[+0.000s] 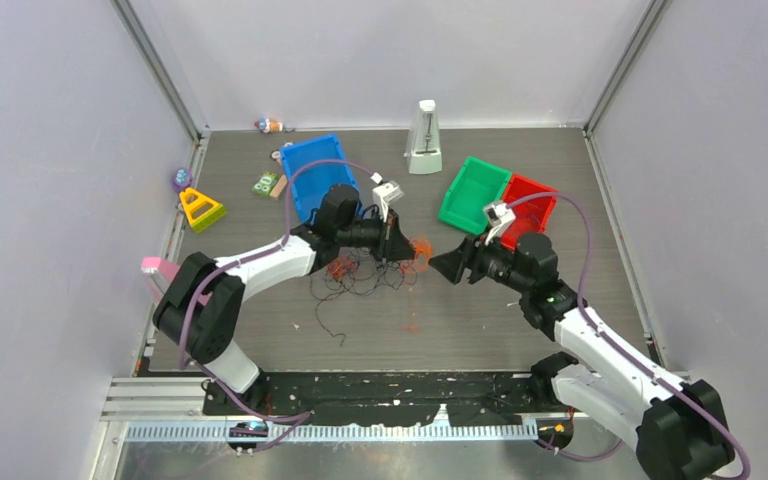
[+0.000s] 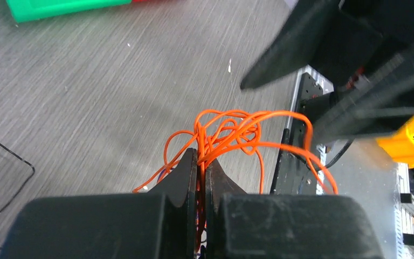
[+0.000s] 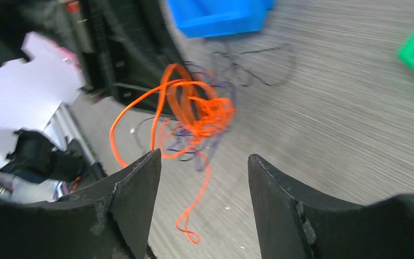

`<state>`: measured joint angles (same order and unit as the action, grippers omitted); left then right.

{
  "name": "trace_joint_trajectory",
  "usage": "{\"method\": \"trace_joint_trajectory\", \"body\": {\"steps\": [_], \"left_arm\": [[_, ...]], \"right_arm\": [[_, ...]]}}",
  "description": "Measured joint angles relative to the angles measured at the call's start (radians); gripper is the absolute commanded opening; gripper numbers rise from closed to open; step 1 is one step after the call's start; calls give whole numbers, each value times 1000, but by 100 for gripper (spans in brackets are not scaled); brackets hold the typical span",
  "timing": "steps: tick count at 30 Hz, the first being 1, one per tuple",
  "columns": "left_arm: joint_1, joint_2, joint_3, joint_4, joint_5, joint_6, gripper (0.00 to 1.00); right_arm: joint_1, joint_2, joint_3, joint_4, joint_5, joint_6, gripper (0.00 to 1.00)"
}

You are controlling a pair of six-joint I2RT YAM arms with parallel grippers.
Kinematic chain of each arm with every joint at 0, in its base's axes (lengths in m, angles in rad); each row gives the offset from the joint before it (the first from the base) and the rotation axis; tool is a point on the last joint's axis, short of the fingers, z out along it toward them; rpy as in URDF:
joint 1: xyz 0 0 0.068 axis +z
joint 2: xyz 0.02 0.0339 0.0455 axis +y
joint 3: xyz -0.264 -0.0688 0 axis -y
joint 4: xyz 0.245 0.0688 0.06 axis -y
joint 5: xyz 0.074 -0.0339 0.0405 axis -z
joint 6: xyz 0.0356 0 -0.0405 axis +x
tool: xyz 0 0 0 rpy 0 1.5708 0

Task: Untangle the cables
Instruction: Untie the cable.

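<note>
The cables are hair-thin strands. My left gripper (image 1: 400,246) is shut on an orange clump (image 1: 420,250) and holds it above the table; in the left wrist view the orange loops (image 2: 232,129) fan out from between the pressed fingertips (image 2: 201,156). Dark purple-black and red strands (image 1: 360,280) lie in loose squiggles on the table below the left arm. My right gripper (image 1: 444,265) is open and empty, facing the clump from the right. In the right wrist view the orange clump with purple strands (image 3: 199,116) hangs ahead of the spread fingers (image 3: 140,178).
A blue bin (image 1: 317,172) stands behind the left arm. A green bin (image 1: 474,195) and a red bin (image 1: 530,205) stand at the back right. A white metronome (image 1: 424,138), a yellow triangle (image 1: 200,208) and small toys sit at the back and left.
</note>
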<state>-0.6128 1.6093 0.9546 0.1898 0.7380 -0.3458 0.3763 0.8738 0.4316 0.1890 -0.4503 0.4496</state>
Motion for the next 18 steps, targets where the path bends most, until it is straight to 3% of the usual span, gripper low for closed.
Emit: {"method": "trace_joint_trajectory", "body": {"steps": [6, 12, 18], "left_arm": [[5, -4, -47, 112, -13, -67, 0], [24, -4, -84, 199, -14, -131, 0], [33, -4, -105, 273, -3, -179, 0]], "right_arm": [[185, 47, -15, 169, 66, 9, 60], [216, 118, -73, 315, 169, 64, 56], [232, 177, -72, 386, 223, 81, 42]]}}
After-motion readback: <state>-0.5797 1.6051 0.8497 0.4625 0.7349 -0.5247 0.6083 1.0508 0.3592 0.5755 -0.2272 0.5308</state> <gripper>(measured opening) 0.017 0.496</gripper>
